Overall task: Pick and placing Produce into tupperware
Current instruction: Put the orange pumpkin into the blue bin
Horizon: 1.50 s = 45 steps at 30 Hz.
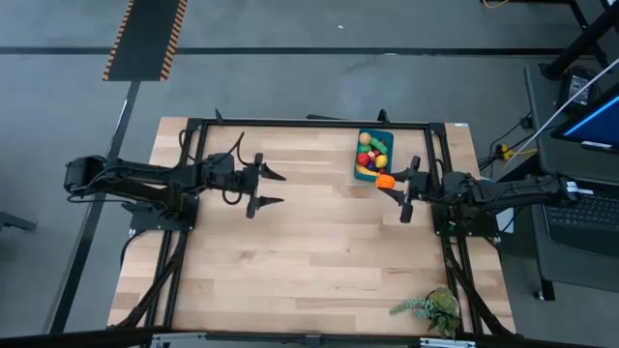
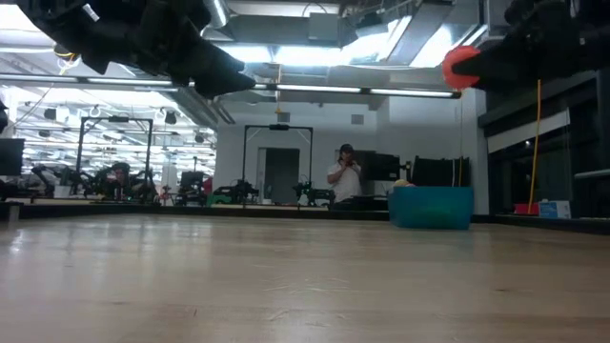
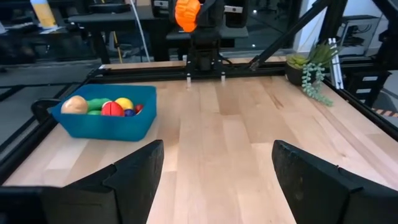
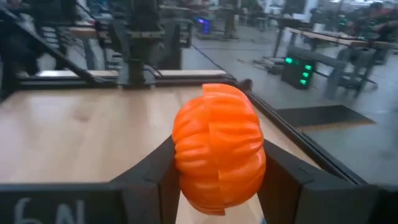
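An orange toy pumpkin [image 4: 219, 148] sits pinched between the right gripper [image 1: 398, 191]'s fingers, raised above the table [image 1: 309, 271] just at the six o'clock end of the blue container [image 1: 373, 155], whose heaped toy produce [image 3: 112, 107] partly hides itself. At nine o'clock, the left gripper [image 1: 273, 188] hovers, fingers spread and empty.

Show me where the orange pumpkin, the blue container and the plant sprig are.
orange pumpkin [image 4: 219, 148]: right wrist view, ribbed front.
blue container [image 3: 106, 124]: left wrist view, front wall.
plant sprig [image 1: 431, 308]: high view, leafy middle.
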Available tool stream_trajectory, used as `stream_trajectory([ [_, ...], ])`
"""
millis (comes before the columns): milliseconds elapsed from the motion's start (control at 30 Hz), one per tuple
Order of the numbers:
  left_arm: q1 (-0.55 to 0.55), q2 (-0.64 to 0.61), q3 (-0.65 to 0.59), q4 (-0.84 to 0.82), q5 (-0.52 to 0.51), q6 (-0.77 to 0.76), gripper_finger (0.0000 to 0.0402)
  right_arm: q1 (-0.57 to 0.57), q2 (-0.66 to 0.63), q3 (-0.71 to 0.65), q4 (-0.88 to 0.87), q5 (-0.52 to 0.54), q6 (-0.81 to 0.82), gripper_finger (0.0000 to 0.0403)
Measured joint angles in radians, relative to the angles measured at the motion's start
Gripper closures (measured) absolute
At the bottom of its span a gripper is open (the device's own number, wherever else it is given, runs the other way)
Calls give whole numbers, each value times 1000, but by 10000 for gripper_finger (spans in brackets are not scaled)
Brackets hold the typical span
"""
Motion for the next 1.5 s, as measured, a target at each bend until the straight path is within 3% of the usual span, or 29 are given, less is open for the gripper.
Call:
stream_trajectory([
  [100, 10, 0, 0, -2, 0, 0, 108, -12, 2, 0, -3, 48, 1, 241],
  [500, 16, 0, 0, -1, -16, 0, 108, -22, 19, 0, -12, 564, 36, 241],
  [633, 16, 0, 0, 0, -17, -1, 108, -22, 38, 0, -17, 664, 53, 241],
  [833, 16, 0, 0, 1, -17, -1, 108, -75, 56, 0, -18, 651, 52, 241],
  [1100, 16, 1, 0, -1, -18, -26, 108, -249, 92, 83, -89, 417, 54, 241],
  [1367, 16, 1, 0, -12, -18, -26, 108, -429, 210, 345, -506, 110, 75, 241],
  [1500, 16, 1, 0, -14, -18, -26, 108, -496, 299, 491, -657, 33, 26, 241],
])
